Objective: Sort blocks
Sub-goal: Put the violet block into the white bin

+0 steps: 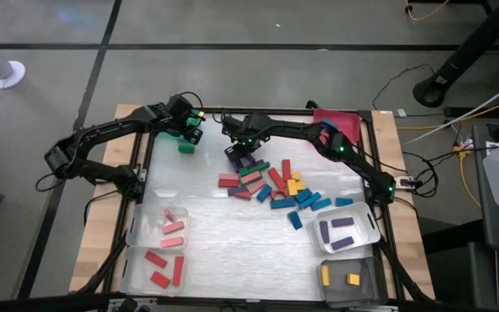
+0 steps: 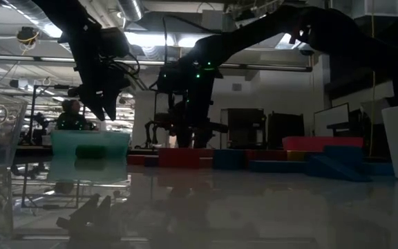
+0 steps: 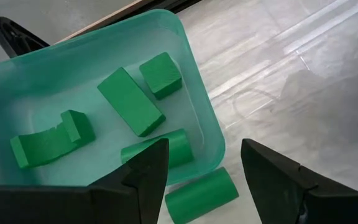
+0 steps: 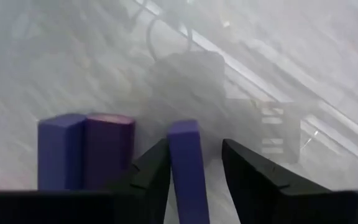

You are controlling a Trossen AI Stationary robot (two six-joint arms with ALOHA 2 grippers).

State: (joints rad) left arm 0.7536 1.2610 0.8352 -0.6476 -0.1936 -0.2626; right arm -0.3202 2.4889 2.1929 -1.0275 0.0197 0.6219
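At the far side of the counter [image 1: 232, 251], your right gripper [image 1: 238, 149] is down at the back edge of the block pile [image 1: 275, 184]. Its fingers [image 4: 146, 177] straddle a purple bar [image 4: 188, 168]; one finger is touching the bar, the other shows a small gap, so not clamped. Two more purple blocks [image 4: 86, 149] sit just beside it, touching each other.

Your left gripper [image 1: 189, 130] hangs over the green bin [image 3: 201, 124] at the far left, fingers [image 3: 148, 174] apart and holding nothing. The bin has four green pieces [image 3: 129, 99] in it: a bar, a cube, an arch, a cylinder. A green cylinder [image 3: 201, 196] lies on the counter just outside the bin wall, between those fingers.

The mixed pile of red, blue, green, yellow and pink sits mid-counter. Near left, a clear bin [image 1: 141, 227] holds pink bars and red bars [image 1: 165, 267] lie in a clear bin too. Near right, a white bin [image 1: 366, 227] holds purple bars and a grey bin [image 1: 366, 282] holds yellow ones.
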